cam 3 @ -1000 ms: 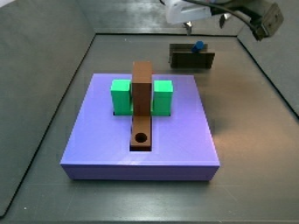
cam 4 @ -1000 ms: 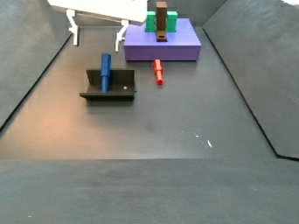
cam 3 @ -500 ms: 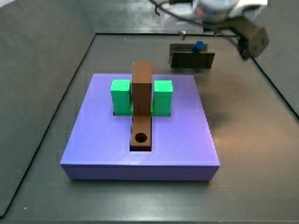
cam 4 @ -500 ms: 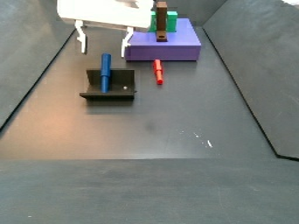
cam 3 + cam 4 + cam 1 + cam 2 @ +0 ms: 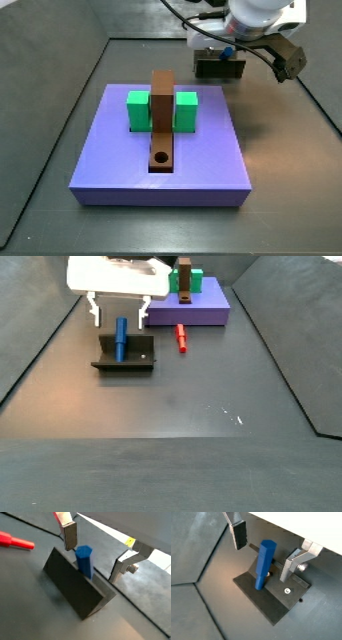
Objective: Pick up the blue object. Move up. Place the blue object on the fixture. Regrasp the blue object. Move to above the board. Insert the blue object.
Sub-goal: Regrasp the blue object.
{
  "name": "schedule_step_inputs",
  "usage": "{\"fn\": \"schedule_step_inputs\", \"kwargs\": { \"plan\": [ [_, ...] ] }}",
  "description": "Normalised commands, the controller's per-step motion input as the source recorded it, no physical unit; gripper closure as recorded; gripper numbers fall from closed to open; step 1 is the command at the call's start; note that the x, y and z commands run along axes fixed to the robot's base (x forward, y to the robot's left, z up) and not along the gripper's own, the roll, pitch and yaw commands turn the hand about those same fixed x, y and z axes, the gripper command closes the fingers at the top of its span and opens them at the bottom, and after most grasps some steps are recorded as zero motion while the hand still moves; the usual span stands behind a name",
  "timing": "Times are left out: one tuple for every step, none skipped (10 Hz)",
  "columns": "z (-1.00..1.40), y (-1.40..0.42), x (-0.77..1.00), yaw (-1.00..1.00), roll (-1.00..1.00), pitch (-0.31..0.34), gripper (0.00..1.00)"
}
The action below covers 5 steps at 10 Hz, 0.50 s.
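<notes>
Since a second ago the hand (image 5: 119,310) has come down from above and now straddles the blue object (image 5: 120,336), fingers (image 5: 240,534) wide apart and touching nothing. The rod stands in the fixture (image 5: 123,356) (beside its upright wall), long axis vertical, top end up between the fingers. The board (image 5: 163,150) lies well apart.

Gripper (image 5: 118,307) hangs low at the far left of the floor in a side view, fingers pointing down. Jaws spread wide apart, nothing clamped between the pads (image 5: 239,535). White wrist housing sits directly above the fingers (image 5: 203,42).
</notes>
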Motion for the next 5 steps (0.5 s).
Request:
{"fn": "schedule_step_inputs", "kwargs": {
  "plan": [
    [-0.13, 0.00, 0.00, 0.00, -0.06, 0.049, 0.00],
    [-0.05, -0.09, 0.01, 0.00, 0.00, 0.043, 0.00],
    [-0.01, -0.15, 0.00, 0.00, 0.20, 0.000, 0.00],
    [0.00, -0.23, 0.00, 0.00, 0.32, 0.000, 0.00],
    [-0.09, -0.07, 0.00, 0.00, 0.13, 0.000, 0.00]
  ]
}}
